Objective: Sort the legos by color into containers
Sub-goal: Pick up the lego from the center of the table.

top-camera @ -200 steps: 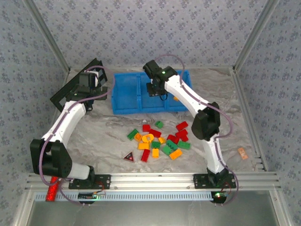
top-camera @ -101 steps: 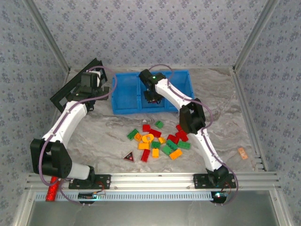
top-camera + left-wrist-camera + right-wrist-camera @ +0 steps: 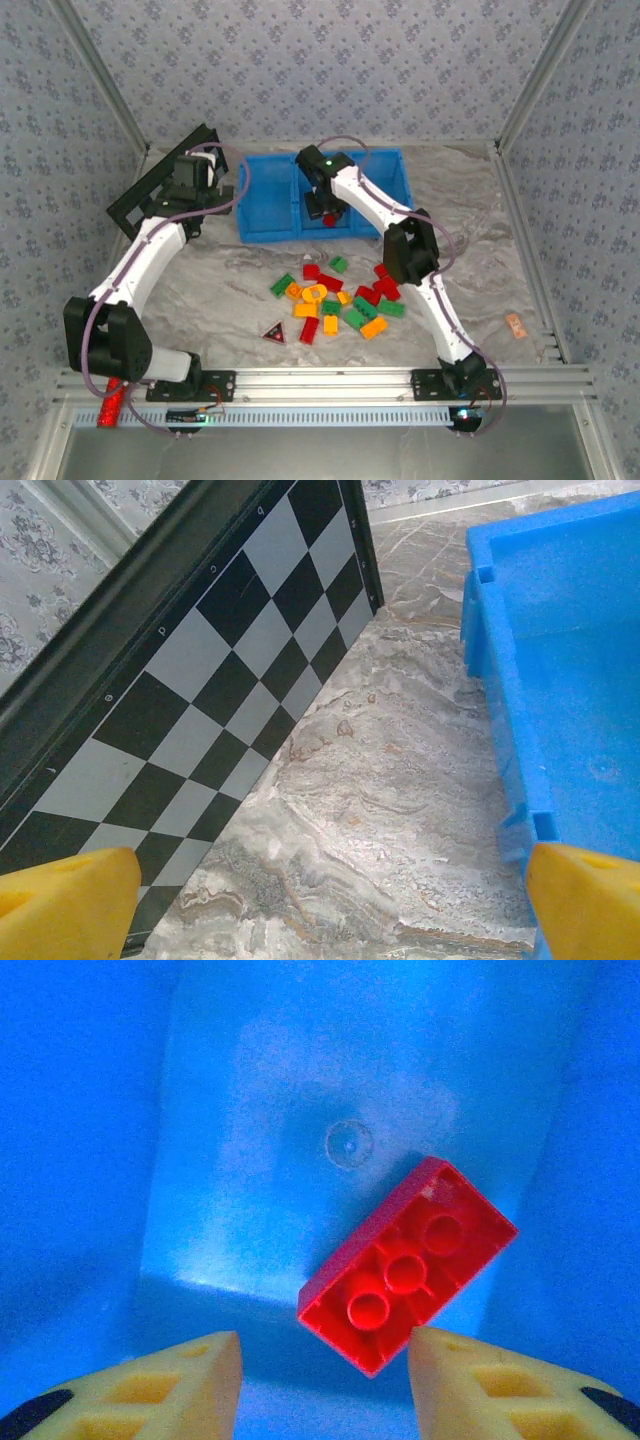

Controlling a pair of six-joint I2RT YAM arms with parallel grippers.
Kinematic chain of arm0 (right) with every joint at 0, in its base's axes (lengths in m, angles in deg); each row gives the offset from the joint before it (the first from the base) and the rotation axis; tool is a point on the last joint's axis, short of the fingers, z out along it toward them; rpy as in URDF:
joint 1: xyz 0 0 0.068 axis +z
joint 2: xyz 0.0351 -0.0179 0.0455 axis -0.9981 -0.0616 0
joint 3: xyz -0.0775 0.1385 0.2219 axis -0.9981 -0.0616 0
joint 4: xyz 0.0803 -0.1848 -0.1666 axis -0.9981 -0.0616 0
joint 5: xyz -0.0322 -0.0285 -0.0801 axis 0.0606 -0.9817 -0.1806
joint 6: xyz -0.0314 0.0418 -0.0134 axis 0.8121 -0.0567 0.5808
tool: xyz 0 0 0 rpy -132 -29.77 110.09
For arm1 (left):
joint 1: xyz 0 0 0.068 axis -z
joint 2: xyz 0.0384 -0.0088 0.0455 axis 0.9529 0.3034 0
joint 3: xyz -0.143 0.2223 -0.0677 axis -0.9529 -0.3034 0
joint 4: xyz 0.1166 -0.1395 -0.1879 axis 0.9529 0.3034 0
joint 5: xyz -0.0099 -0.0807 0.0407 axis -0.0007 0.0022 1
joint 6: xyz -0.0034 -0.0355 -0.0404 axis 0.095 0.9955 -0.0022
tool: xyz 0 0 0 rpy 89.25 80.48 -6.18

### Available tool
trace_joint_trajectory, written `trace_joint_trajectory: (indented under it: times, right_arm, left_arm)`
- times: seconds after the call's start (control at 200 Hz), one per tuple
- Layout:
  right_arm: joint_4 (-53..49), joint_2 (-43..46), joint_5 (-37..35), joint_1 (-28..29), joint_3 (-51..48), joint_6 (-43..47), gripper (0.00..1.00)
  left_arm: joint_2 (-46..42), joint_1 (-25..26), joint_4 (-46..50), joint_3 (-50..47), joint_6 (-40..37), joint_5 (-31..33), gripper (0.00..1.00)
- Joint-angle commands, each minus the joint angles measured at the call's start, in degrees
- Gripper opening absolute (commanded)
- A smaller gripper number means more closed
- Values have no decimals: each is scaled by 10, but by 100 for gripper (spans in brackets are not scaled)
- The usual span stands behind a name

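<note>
One red lego (image 3: 405, 1265) (upturned) in blue bin (image 3: 250, 1110); left gripper (image 3: 330, 870), right gripper (image 3: 325, 1350) spread

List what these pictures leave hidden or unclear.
1. Top view: the right arm covers much of the middle and right compartments of the blue bin, hiding their contents.
2. Right wrist view: whether the red brick lies flat on the bin floor is unclear.
3. Top view: the orange scrap by the right rail is too small to identify.

Red Lego brick (image 3: 408, 1265), hollow underside facing camera, askew against the blue compartment (image 3: 250, 1160) floor. Right gripper (image 3: 325, 1358) fingers parted; brick's near corner between tips, unclamped.
</note>
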Motion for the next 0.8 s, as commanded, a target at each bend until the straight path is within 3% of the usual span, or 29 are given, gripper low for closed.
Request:
trace_joint_trajectory:
  times: [0.0, 0.17, 0.365, 0.475, 0.795]
  right_arm:
    - [-33, 79, 3, 9, -7, -26, 49]
    - [-32, 165, 8, 41, -120, -69, 55]
    - [32, 237, 63, 88, -267, -96, 70]
    - [46, 232, 70, 114, -295, -97, 77]
    - [60, 180, 99, 127, -319, -132, 76]
  left_arm:
    - [-24, 3, -9, 2, -10, 12, 99]
    - [-33, 8, -8, -1, -14, 15, 99]
    - [-39, 27, -7, -2, -21, 26, 99]
    - [-41, 37, -6, -2, -23, 28, 99]
    - [-52, 39, -8, -6, -25, 31, 99]
